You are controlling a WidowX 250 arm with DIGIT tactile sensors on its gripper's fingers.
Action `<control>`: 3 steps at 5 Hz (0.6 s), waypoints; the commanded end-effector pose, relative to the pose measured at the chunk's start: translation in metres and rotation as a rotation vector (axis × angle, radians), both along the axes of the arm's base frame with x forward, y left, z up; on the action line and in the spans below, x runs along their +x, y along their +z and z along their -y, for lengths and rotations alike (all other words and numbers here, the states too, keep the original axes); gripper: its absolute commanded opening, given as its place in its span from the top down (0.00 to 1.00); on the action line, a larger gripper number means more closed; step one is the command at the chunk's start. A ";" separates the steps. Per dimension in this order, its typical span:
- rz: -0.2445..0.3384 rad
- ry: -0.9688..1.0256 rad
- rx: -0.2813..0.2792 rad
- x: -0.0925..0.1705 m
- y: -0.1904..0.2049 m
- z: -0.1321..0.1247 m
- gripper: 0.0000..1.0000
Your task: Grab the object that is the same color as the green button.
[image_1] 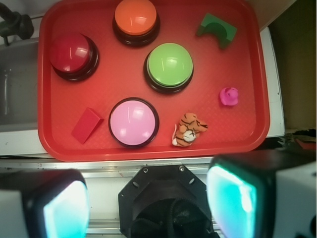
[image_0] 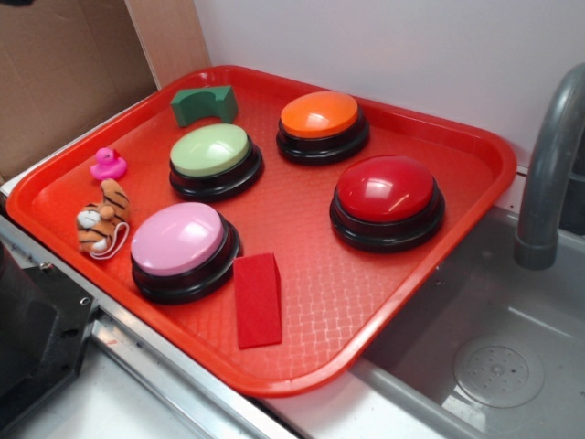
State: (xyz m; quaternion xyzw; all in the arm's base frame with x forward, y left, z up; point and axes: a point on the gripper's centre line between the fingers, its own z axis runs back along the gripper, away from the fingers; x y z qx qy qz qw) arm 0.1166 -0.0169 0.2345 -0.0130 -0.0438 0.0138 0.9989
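Here's the small dark green block [image_0: 203, 104], matte, an arch scooped out of one side, lying flat in the far left corner of the red tray [image_0: 430, 155] as the exterior view has it; in the wrist view it sits near the tray's top right corner, arch facing down-left; the green button [image_0: 212, 155] is just beside it, a pale green dome on a black base. The gripper [image_1: 148, 198] hangs off the tray's near edge, fingers [image_1: 233, 196] spread wide with nothing between them, well apart from the block; the pink button [image_1: 132, 121], the green button and the plush tiger [image_1: 189, 130] lie between. Bare tray floor rings the block on its inner sides; the raised rim runs close behind it.
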 end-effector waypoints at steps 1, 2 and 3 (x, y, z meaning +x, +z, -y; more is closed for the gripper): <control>0.142 -0.064 0.252 0.094 -0.035 -0.065 0.00; 0.087 -0.138 0.278 0.134 -0.066 -0.100 0.00; 0.084 -0.258 0.299 0.159 -0.096 -0.135 0.00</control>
